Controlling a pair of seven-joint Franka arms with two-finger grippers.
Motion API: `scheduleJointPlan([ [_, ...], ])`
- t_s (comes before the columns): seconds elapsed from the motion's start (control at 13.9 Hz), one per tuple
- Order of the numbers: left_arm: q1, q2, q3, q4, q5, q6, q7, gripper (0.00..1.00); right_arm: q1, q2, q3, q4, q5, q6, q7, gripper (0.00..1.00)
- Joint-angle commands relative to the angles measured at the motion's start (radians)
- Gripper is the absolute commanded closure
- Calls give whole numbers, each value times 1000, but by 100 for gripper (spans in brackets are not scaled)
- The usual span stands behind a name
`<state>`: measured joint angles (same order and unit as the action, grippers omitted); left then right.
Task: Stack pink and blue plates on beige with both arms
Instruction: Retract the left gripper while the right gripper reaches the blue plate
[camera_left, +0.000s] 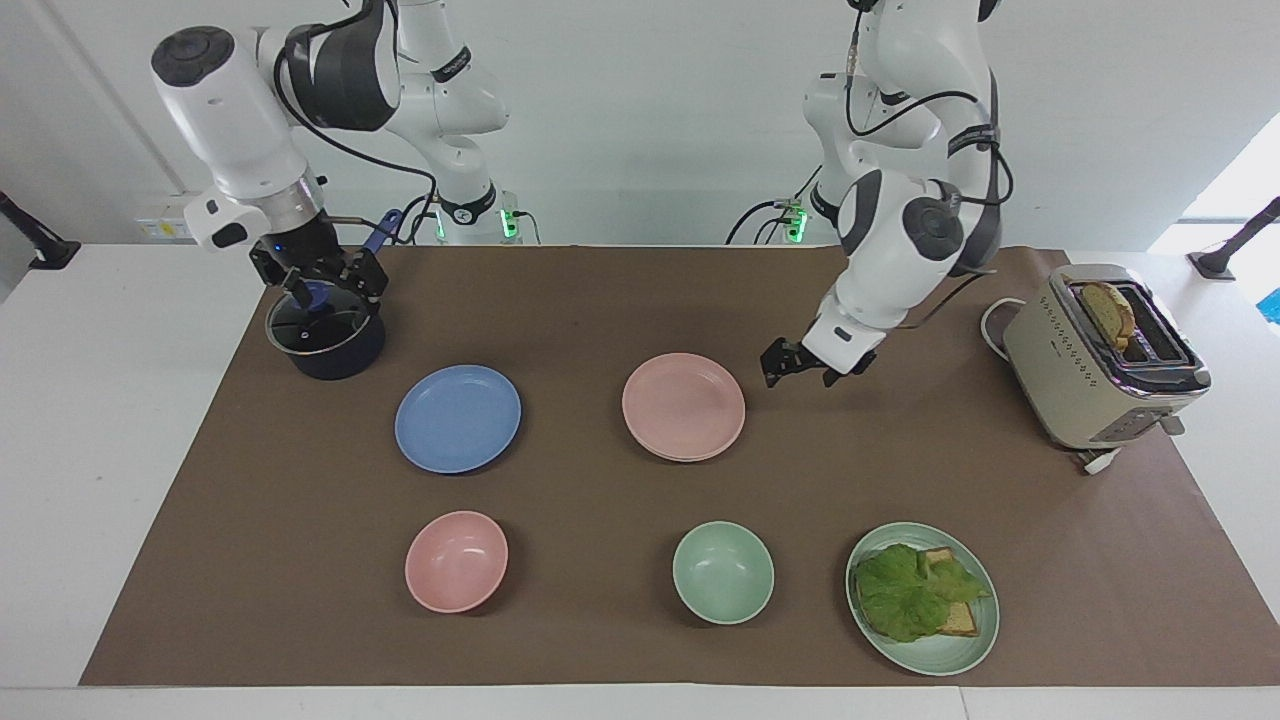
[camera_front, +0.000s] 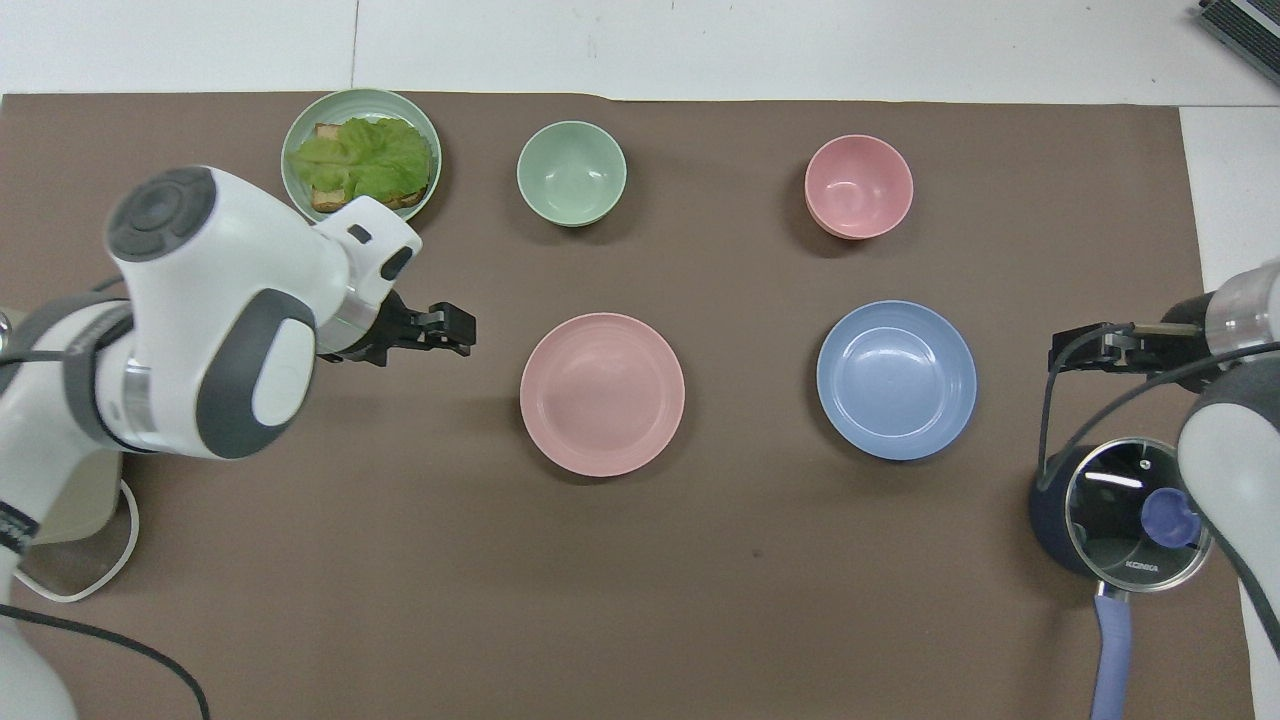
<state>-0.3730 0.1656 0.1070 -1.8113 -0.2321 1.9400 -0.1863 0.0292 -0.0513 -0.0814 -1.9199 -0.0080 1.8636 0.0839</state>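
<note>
The pink plate (camera_left: 683, 405) (camera_front: 602, 393) lies flat on the beige plate (camera_left: 692, 459). Only a thin pale rim of the beige plate shows, at the edge farther from the robots. The blue plate (camera_left: 458, 418) (camera_front: 897, 380) lies alone on the mat beside the stack, toward the right arm's end. My left gripper (camera_left: 800, 366) (camera_front: 452, 330) hangs open and empty well above the mat, beside the stack toward the left arm's end, clear of the pink plate's rim. My right gripper (camera_left: 318, 284) (camera_front: 1085, 348) is open and empty, high over the pot's lid.
A dark pot (camera_left: 325, 335) with a glass lid stands nearer to the robots than the blue plate. A pink bowl (camera_left: 456, 561), a green bowl (camera_left: 722, 572) and a green plate (camera_left: 950, 655) with lettuce and bread line the edge farthest from the robots. A toaster (camera_left: 1095, 360) stands at the left arm's end.
</note>
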Motion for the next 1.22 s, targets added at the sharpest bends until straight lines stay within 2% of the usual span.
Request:
scheduleJointPlan([
  [0.0,124,-11,-6,96,39,-111,135,0,-17,79,6,-27,-1,93,-53,0],
  [0.14,175,-20,-6,125,120,-136,184,0,-18,108,6,-83,0,199,-61,0],
  [0.36,233,-46,-6,132,167,-145,246,0,-25,166,6,-158,37,323,-65,0],
  [0.72,258,-101,-4,214,211,-294,258,0,-26,258,6,-228,74,468,-73,0],
  [0.94,260,-147,-4,214,217,-309,258,0,-25,261,6,-237,92,479,-78,0],
  [1.08,260,-150,-6,213,215,-306,254,0,-25,260,6,-238,94,479,-81,0],
  [1.15,260,-150,-6,213,215,-302,252,0,-23,260,6,-238,94,473,-85,26],
])
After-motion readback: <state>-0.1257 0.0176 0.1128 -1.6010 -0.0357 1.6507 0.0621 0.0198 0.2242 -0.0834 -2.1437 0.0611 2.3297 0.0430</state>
